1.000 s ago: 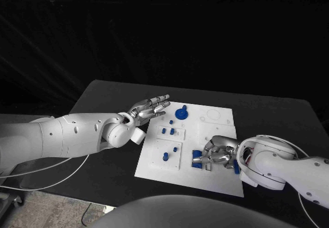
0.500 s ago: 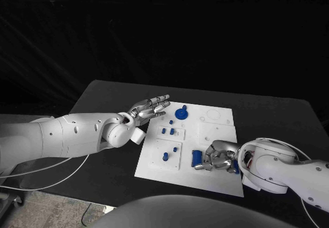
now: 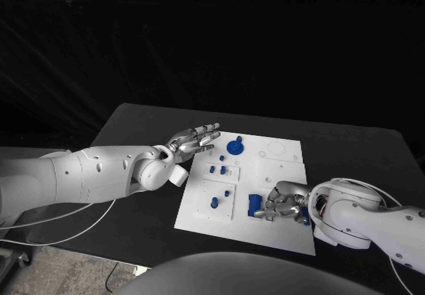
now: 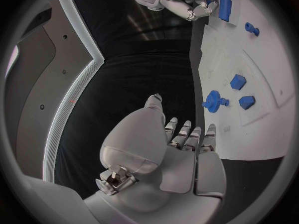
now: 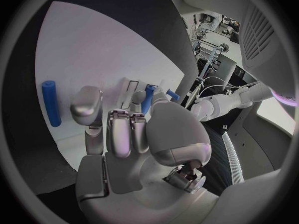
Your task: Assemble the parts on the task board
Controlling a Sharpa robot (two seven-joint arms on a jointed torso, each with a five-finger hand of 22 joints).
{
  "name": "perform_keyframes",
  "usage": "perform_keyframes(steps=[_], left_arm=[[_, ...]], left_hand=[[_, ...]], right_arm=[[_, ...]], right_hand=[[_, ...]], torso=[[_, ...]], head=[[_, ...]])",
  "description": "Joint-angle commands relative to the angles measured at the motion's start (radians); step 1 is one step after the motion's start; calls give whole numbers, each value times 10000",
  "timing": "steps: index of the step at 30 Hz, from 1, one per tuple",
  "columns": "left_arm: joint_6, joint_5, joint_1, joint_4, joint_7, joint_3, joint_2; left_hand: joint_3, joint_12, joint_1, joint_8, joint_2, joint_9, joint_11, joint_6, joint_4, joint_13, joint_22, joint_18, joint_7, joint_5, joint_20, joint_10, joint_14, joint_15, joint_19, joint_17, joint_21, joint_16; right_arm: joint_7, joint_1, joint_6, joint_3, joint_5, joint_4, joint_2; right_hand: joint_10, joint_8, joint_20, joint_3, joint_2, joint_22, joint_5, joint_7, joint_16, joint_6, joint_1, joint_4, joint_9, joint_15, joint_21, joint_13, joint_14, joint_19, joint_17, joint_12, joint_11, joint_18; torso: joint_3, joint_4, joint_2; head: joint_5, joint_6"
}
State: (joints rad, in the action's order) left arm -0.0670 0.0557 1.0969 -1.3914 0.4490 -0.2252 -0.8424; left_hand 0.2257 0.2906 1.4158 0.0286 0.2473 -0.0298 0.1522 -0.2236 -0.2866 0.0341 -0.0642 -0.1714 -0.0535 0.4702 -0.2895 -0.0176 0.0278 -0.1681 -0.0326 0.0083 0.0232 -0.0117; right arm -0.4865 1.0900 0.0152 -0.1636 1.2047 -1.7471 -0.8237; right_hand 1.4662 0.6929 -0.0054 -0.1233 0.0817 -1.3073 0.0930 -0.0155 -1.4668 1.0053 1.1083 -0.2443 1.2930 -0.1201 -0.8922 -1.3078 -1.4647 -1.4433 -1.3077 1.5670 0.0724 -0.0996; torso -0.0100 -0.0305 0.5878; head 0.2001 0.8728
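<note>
The white task board (image 3: 266, 227) lies in the middle of the black table (image 3: 132, 129), carrying small blue parts. The left hand (image 3: 194, 139) hovers beside the board's far left corner with its fingers stretched out flat and apart, holding nothing; in the left wrist view the same hand (image 4: 187, 149) shows its fingers straight and close to the board's edge, not touching any part. Just past those fingertips on the board stands a blue gear (image 3: 234, 147), seen in the left wrist view as a toothed disc (image 4: 213, 101) with two small blue blocks (image 4: 238, 81) near it. Further along the left side of the board sit several small blue pegs (image 3: 223, 169), and lower down a slanted blue pin (image 3: 214, 201). The right hand (image 3: 282, 205) rests over the near right part of the board, fingers curled downward. A blue cylinder (image 3: 255, 201) lies on the board just beside the fingers; in the right wrist view this cylinder (image 5: 51, 103) lies apart from the fingertips, so it is not gripped. Whether the hand holds the other blue piece (image 5: 148, 98) glimpsed past its fingers, I cannot tell.
</note>
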Motion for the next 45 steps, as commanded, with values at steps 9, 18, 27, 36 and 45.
perform_keyframes(steps=[9, 18, 27, 36, 45], left_arm=[[273, -13, -9, -1, -2, 7, 33], [253, -12, -9, -24, 24, 7, -15], [81, 30, -9, -38, 524, 6, -22], [-447, 312, -9, -129, 1358, 5, -23], [-1105, 1157, -9, -145, 1966, 5, -28]], left_hand=[[-80, 35, 90, 49, 53, -17, 92, -12, 7, 8, -9, -86, -75, 37, 11, -6, -12, -93, -74, 9, 52, -34], [-85, 44, 94, 51, 57, -18, 93, -23, 9, 9, -18, -85, -93, 39, 9, -6, -4, -97, -82, 11, 57, -39], [-32, 206, 109, 65, -55, -26, 96, -115, 7, 28, -55, -96, -36, 32, 50, -74, 16, -29, -131, 16, 88, -56], [161, 296, -97, 74, -150, -32, -125, -244, -59, 27, 120, -102, 157, -122, 350, -128, -138, 346, -2, -31, 3, 30], [330, 89, -196, 77, -222, -35, -1475, -400, -59, 7, 485, -91, 220, -182, 1122, -246, -278, 1293, 255, -83, -175, 117]], right_arm=[[-99, -11, -122, 0, 32, -1, 24], [177, 112, -1078, 5, -92, -457, -484], [-559, 1238, -961, 6, -157, -895, -1520], [-1205, 1576, 229, -110, 208, -575, -1990], [-1369, 1373, 673, -234, 1396, -299, -2155]], right_hand=[[1046, 294, -128, 292, 379, -1144, 22, -72, -8, 317, 641, 394, 148, -142, 48, -2630, -714, -15, -669, 38, 115, -130], [1046, -389, -130, -303, -5, -1162, -376, -59, -40, 64, -313, -234, -106, -137, -23, -2630, -725, -48, -714, 38, 104, -114], [1046, -1891, -88, -426, 51, -1167, -77, 69, -42, -93, -700, -417, -1311, -69, -45, -2630, -719, -52, -692, 38, 4, -103], [1046, -3917, 74, -72, -19, -1133, 1982, 341, 51, 417, 58, -265, -3712, 119, 120, -2630, -686, -7, -523, 38, -226, -126], [1046, -4520, 115, 126, -116, -1136, 2641, 385, 41, 741, 220, -311, -4556, 151, 122, -2630, -690, -23, -534, 38, -266, -125]], torso=[[-2, -6, 4], [-4, -5, 2], [1, -10, -9], [-5, -7, -5], [-3, -8, 9]], head=[[-10, -2], [40, -2], [-71, -2], [-191, -2], [-253, -2]])
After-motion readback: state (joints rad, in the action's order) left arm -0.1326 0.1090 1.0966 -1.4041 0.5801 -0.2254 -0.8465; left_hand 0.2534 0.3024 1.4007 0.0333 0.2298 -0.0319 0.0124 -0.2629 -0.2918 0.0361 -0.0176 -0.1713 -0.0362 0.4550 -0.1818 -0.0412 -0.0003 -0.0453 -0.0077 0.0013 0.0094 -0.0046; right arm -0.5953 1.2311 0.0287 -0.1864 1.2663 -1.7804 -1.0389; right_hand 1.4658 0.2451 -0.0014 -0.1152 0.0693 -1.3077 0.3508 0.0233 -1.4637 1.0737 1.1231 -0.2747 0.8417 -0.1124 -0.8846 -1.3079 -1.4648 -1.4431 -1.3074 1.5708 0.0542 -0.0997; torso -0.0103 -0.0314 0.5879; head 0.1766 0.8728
